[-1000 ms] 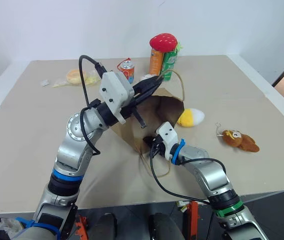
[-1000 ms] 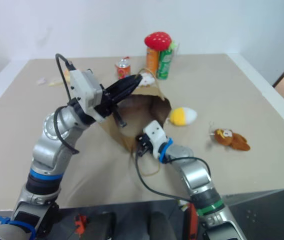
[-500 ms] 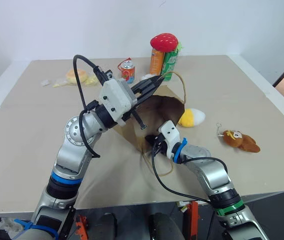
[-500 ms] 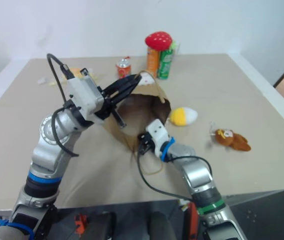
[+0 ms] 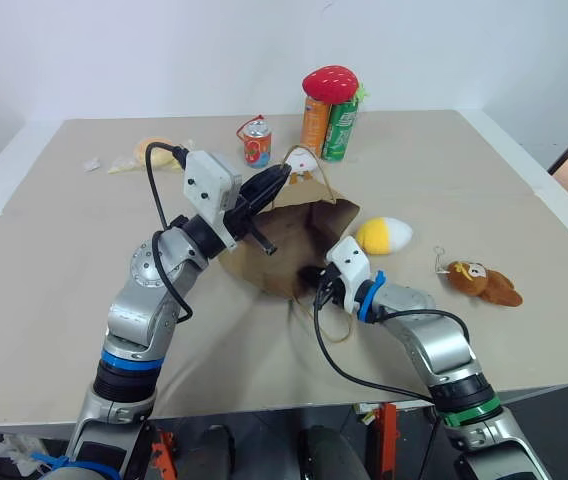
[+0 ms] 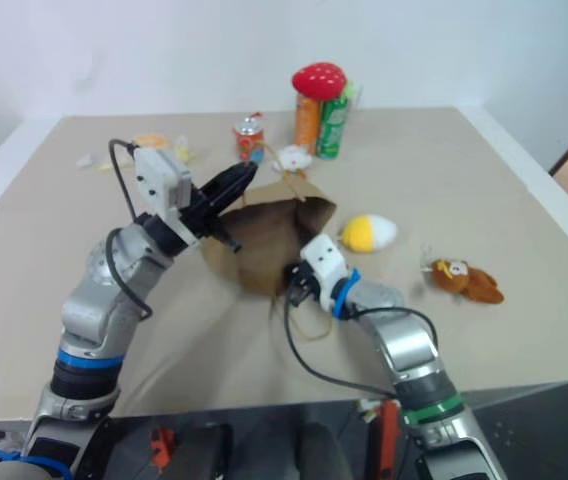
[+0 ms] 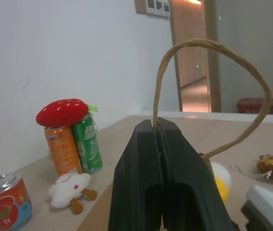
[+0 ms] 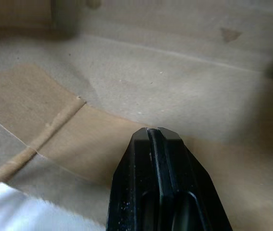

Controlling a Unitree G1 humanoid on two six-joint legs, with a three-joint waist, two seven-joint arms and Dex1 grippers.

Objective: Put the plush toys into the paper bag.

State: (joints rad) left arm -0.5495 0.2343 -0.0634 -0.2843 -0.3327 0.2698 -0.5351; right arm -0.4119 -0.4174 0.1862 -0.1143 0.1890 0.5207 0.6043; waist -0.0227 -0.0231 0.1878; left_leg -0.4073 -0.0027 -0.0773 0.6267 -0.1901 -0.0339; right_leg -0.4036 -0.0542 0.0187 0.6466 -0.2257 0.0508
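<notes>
The paper bag (image 5: 284, 250) lies on its side at the middle of the table (image 5: 64, 250), its mouth facing the robot's right and held partly open by the left arm. The left gripper (image 5: 276, 180) is raised over the bag's upper edge, its two black fingers (image 7: 146, 168) pressed together on the paper-cord loop handle (image 7: 208, 48) — the cord rises from between the fingertips and arches above them. The right gripper (image 5: 314, 278) is low at the bag's near lip, its fingers (image 8: 158, 159) likewise pressed together, shut on nothing, the tips reaching inside the bag's mouth; a second cord handle (image 5: 329, 325) trails on the table just beside it. All four plush toys remain outside the bag. The yellow egg-shaped plush (image 5: 382, 236), white end toward the robot's right, lies on the table just beside the bag's mouth. The orange-brown animal plush (image 5: 480, 281) with its key ring (image 5: 438, 260) lies farther to the robot's right, well apart from the bag. Beyond the bag stand an orange can (image 5: 313, 123) and a green can (image 5: 339, 128) side by side, with a red strawberry plush (image 5: 328, 84) on top; a small red can (image 5: 256, 143) and a white plush (image 5: 300, 160) are near them — the wrapped bun (image 5: 146, 152) lies at the far left.
</notes>
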